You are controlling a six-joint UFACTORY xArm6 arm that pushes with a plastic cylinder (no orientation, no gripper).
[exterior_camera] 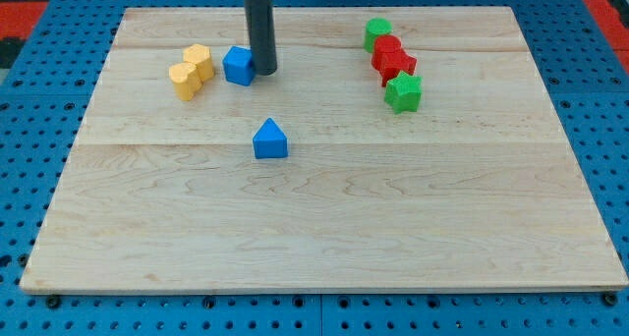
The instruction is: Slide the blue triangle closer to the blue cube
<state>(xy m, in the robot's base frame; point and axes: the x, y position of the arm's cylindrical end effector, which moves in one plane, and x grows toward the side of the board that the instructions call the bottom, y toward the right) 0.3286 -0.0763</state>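
Note:
The blue triangle [269, 140] lies on the wooden board [324, 238], a little left of the middle. The blue cube [238, 66] sits above it, toward the view's top left. My tip [264, 71] is at the end of the dark rod, right beside the blue cube's right side, touching or nearly touching it. The tip is well above the blue triangle in the view, apart from it.
Two yellow blocks [192, 71] sit together left of the blue cube. At the view's top right are a green block [377, 33], two red blocks [391, 58] and a green star [403, 92]. A blue pegboard [39, 100] surrounds the board.

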